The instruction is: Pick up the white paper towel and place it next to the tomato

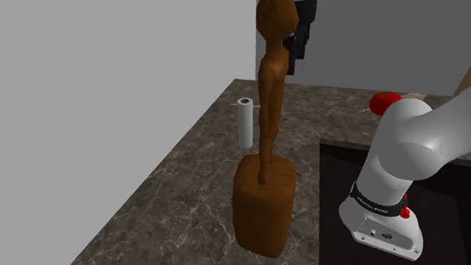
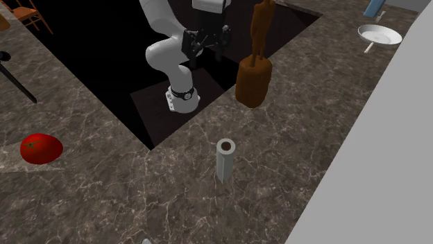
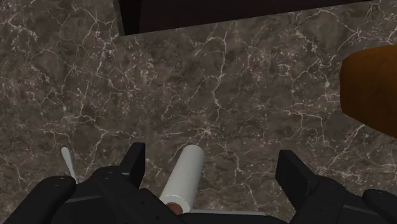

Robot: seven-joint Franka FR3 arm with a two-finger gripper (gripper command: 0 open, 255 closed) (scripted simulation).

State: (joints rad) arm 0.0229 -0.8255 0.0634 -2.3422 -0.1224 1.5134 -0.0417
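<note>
Beneath the statue, counter (image 1: 172,215) (image 2: 277,159) (image 3: 191,83): dark stone with pale veins, running along a grey wall.
Opening (image 2: 104,55) (image 3: 210,13): black sunken recess in the counter, beside the statue's base.
Arm (image 1: 427,141) (image 2: 166,52): white with dark joints, rising out of the opening beside the statue.
Statue (image 1: 267,193) (image 2: 253,76) (image 3: 372,86): brown carved figure, tall and thin, upright on a rounded block near the opening's edge.
Gripper (image 1: 299,35) (image 2: 205,41) (image 3: 213,167): black, high up by the statue's upper part; fingers spread wide, clasping nothing.
Pan (image 2: 379,34): white, on the counter well apart from the statue, near the wall.
Paper towel (image 1: 245,123) (image 2: 225,161) (image 3: 183,181): white roll, upright on the counter, well apart from the statue, close to the wall; in the wrist view between the fingers, untouched.
Tomato (image 1: 382,102) (image 2: 41,147): red, on the counter, well apart from the statue, across the opening.
</note>
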